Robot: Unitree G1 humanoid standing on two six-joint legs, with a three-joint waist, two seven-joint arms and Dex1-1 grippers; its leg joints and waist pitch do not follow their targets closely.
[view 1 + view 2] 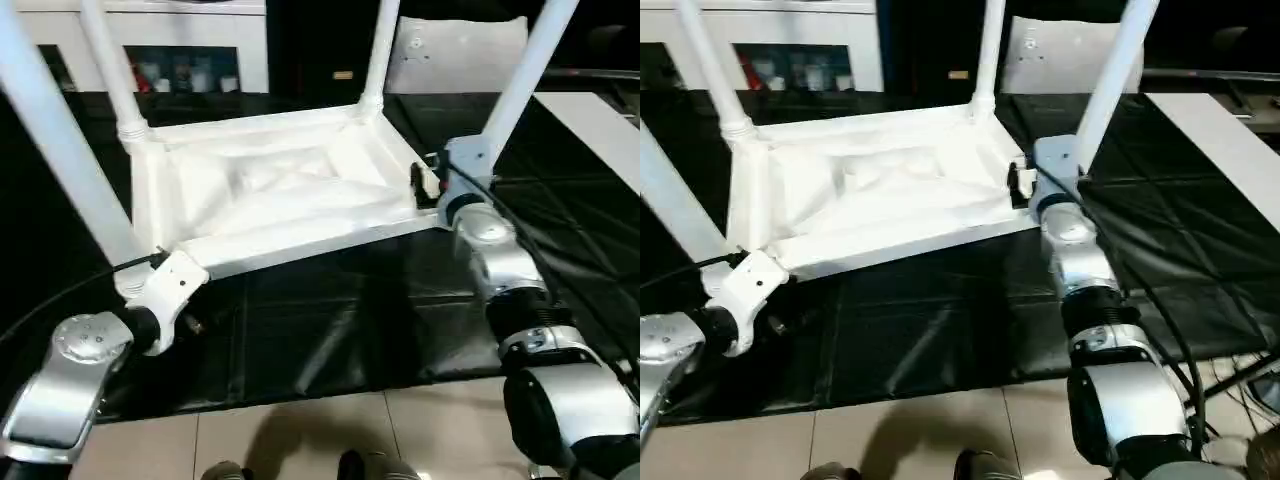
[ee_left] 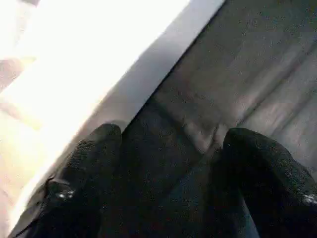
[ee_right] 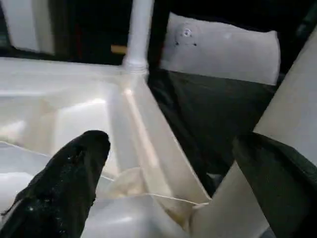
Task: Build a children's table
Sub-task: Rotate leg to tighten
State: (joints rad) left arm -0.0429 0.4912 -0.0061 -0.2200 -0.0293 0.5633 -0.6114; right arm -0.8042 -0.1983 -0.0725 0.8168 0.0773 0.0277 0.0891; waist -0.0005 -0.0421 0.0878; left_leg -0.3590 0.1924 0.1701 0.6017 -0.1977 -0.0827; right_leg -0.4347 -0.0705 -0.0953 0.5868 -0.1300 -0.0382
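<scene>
Silver forearms frame the tabletop (image 1: 280, 200), upside-down on black sheeting w/ four legs (image 1: 520, 80) socketed. Left gripper (image 2: 163, 163) wide, empty, at its near-left corner; right gripper (image 3: 168, 178) wide, straddling the near-right leg base. Assembly looks near-done; next you'd check seating, then flip.

The tabletop (image 1: 280, 195) lies upside down on the sheet (image 1: 330, 320) at centre, one leg (image 1: 378, 50) standing in each corner socket. The left tool (image 1: 160, 262) sits at its 7 o'clock corner beside the leg (image 1: 50, 140) there; the right tool (image 1: 428, 180) is at 3 o'clock, astride the tabletop's rim, by another leg (image 1: 520, 75). A board strip (image 1: 595, 120) lies further out at 2 o'clock, and a bag (image 1: 450, 50) stands at 1 o'clock.
</scene>
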